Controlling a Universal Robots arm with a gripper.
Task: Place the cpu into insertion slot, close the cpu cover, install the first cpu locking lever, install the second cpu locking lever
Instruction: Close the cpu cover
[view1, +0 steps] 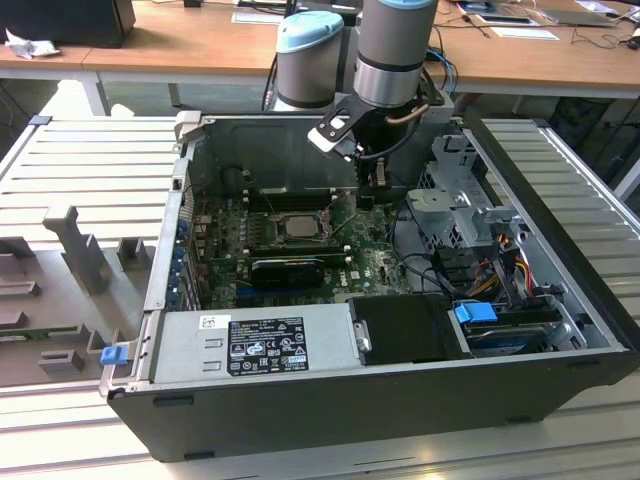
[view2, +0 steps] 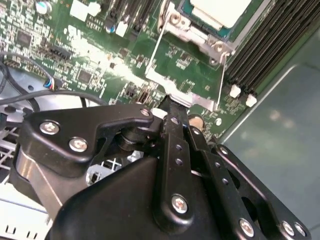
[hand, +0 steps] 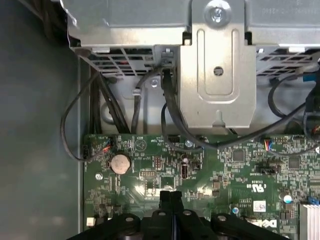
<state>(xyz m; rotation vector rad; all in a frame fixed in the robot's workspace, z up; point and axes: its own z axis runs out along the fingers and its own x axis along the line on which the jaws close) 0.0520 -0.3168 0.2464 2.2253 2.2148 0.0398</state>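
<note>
The cpu (view2: 220, 10) is a pale silvery square lying flat in the socket on the green motherboard (view1: 365, 262); in the exterior view the cpu (view1: 300, 225) is near the case's middle. The cpu cover (view2: 197, 32), a silvery metal frame, stands open beside it. The cover's two thin sides run outward from the socket toward a metal tab (view2: 175, 85). My gripper (view2: 167, 103) is shut with nothing between its fingers, its tip at that tab. The gripper (view1: 368, 195) hangs just to the exterior view's right of the socket. My gripper (hand: 170, 194) sits low over the board.
Black memory slots (view2: 270, 45) flank the socket. A metal drive cage (view1: 455, 205) and bundled cables (view1: 500, 270) crowd the exterior view's right. The power supply (view1: 260, 345) fills the case's front, and the case walls (view1: 165, 250) close in all around.
</note>
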